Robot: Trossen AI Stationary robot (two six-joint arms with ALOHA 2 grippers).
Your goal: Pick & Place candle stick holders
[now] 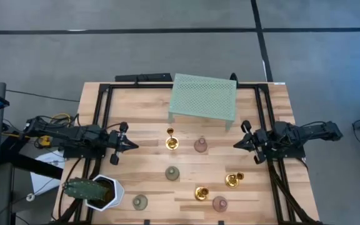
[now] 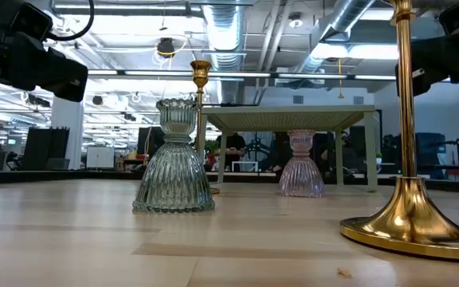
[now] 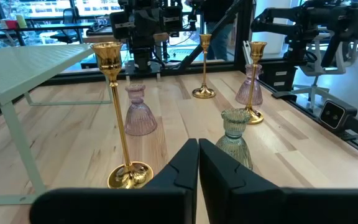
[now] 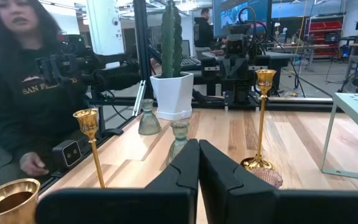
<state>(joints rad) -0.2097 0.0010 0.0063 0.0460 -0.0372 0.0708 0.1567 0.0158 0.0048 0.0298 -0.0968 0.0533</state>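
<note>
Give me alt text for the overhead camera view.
Seven candle stick holders stand scattered on a wooden table between two idle arms, left claw and right claw both shut. A mint-green perforated stand sits at the far edge, a potted cactus near the left.

Light butcher-block wooden table (image 1: pixel 149 187) framed by black rails. Toward 12 o'clock, at the far edge, a mint-green perforated stand (image 1: pixel 203 97) on thin legs. At 7 o'clock, near the front corner, a white pot (image 1: pixel 109 192) holding a green cactus (image 1: pixel 80 187). Beyond the table's edge, a seated person in a dark sweatshirt (image 4: pixel 23 93). Grey floor (image 1: pixel 167 50) all around.
</note>
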